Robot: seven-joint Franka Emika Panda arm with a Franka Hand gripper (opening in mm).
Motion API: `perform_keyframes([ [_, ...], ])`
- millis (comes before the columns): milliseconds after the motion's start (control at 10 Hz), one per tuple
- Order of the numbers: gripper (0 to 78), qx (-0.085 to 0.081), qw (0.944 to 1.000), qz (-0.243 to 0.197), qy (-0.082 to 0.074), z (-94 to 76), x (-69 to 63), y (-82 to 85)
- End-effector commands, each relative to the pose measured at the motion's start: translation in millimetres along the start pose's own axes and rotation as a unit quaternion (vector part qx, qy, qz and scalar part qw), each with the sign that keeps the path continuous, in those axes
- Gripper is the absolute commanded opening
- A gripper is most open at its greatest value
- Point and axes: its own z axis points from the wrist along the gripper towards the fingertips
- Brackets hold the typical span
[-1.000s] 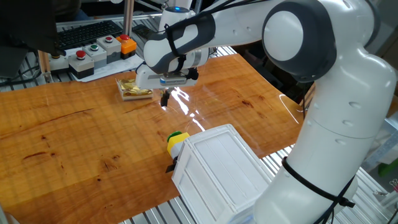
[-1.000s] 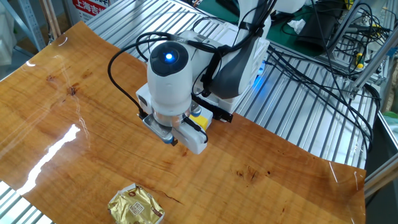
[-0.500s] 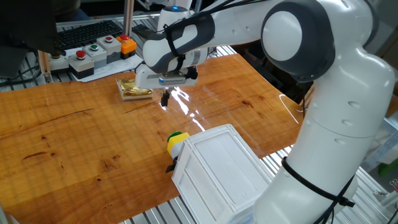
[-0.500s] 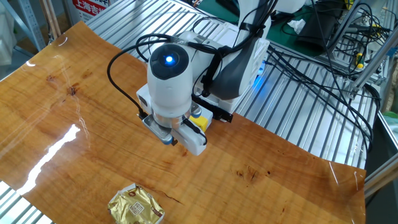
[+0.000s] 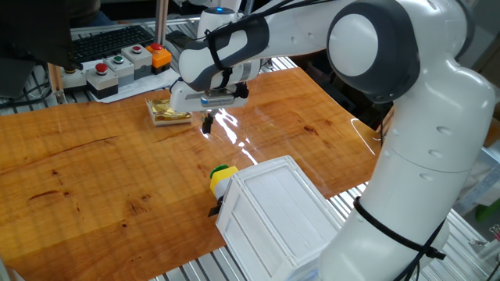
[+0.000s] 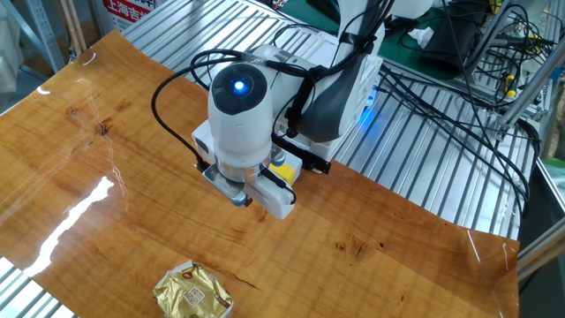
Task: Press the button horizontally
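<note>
**Gripper hangs over the wooden tabletop, away from the button**

While the arm reaches out over the wooden table (image 5: 94,179), the gripper (image 5: 208,123) hangs low above the boards, well apart from the button (image 5: 222,178). That button, a small yellow block with a green cap, stands against the far-left corner of the white plastic box (image 5: 277,218), touching it or very nearly so, with its cap facing away from the box toward the open wood. From the other fixed view the button (image 6: 281,160) shows only as a sliver of yellow behind the gripper (image 6: 244,198), just in front of the white plastic box (image 6: 371,66), most of which the arm hides. The dark fingertips are together: one view shows them as a single dark tip, and the other view looks down on the wrist, which covers them. A gold foil packet (image 5: 169,112) lies on the table on the far side of the gripper from the button, near the gripper but apparently not touching it; in the other fixed view the same gold foil packet (image 6: 192,293) sits at the near table edge. Beyond the packet, off the wood, grey boxes with red, green and orange buttons (image 5: 125,61) stand in a row.
</note>
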Motion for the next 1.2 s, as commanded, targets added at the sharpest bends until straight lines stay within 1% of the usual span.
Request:
perform_keyframes([
  [100,0.0,-0.001,1.0000,-0.003,0.000,0.7,1.2,0.1],
  [500,0.0,0.000,1.0000,-0.006,-0.002,16.3,19.2,0.2],
  [800,0.0,0.000,0.9999,-0.011,-0.003,31.2,26.2,-1.2],
  [1000,0.0,0.000,0.9999,-0.012,-0.003,33.2,28.4,-1.6],
  [1100,0.0,0.002,0.9999,-0.014,-0.001,38.1,33.5,-2.7],
  [1200,0.0,0.002,0.9998,-0.017,-0.002,42.4,35.6,-3.5],
])
